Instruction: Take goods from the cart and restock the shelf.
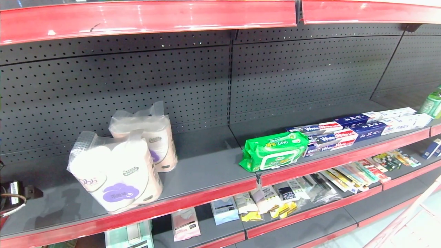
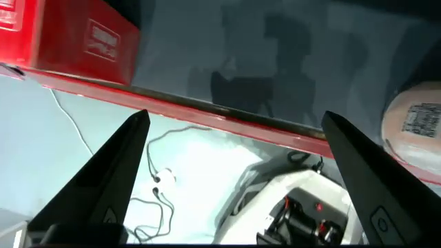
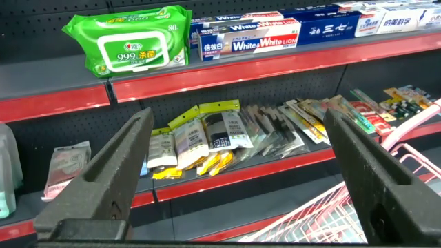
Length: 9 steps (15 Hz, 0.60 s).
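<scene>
Two packs of toilet paper rolls [image 1: 117,168] stand on the left of the grey shelf [image 1: 206,165]. A green pack of wet wipes [image 1: 274,150] lies near the shelf's red front edge, with toothpaste boxes [image 1: 327,136] in a row beside it. My left gripper [image 2: 236,116] is open and empty, low by the shelf's red edge, with a toilet paper roll [image 2: 417,131] off to one side. My right gripper [image 3: 238,114] is open and empty too, facing the wet wipes [image 3: 127,41] and toothpaste boxes [image 3: 251,38] from a distance. The red wire cart [image 3: 324,213] lies below it.
The lower shelf [image 1: 310,210] holds several small packets and toothbrush packs [image 1: 348,175]. A green bottle [image 1: 432,103] stands at the far right. The red cart frame [image 1: 406,217] shows at the bottom right. The shelf between the toilet paper and the wipes is bare.
</scene>
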Available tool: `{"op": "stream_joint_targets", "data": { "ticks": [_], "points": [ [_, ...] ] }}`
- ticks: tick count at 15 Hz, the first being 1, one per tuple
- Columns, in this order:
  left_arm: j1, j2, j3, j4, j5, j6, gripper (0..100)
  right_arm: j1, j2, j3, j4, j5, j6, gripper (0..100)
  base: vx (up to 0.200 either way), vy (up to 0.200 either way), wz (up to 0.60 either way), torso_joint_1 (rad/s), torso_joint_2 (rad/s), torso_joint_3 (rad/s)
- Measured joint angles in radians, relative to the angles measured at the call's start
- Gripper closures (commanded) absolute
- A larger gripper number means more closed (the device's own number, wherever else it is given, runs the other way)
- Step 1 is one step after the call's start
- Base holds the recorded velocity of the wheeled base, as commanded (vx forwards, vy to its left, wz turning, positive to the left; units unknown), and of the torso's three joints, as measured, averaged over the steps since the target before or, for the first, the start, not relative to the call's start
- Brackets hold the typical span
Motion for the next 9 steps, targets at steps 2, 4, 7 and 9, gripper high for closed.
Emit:
{"op": "stream_joint_targets", "data": {
  "ticks": [2, 4, 7, 9],
  "points": [
    [-0.005, 0.055, -0.002, -0.007, -0.016, 0.0, 0, 0.0, 0.0, 0.0, 0.0, 0.0, 0.0, 0, 0.0, 0.0, 0.0, 0.0, 0.0, 0.0],
    [-0.014, 0.106, -0.002, -0.063, -0.022, -0.001, 0, 0.0, 0.0, 0.0, 0.0, 0.0, 0.0, 0, 0.0, 0.0, 0.0, 0.0, 0.0, 0.0],
    [-0.03, 0.164, 0.002, -0.086, -0.03, -0.004, 0, 0.0, 0.0, 0.0, 0.0, 0.0, 0.0, 0, 0.0, 0.0, 0.0, 0.0, 0.0, 0.0],
    [-0.047, 0.2, 0.002, -0.087, -0.057, -0.01, 0, 0.0, 0.0, 0.0, 0.0, 0.0, 0.0, 0, 0.0, 0.0, 0.0, 0.0, 0.0, 0.0]
  ]
}}
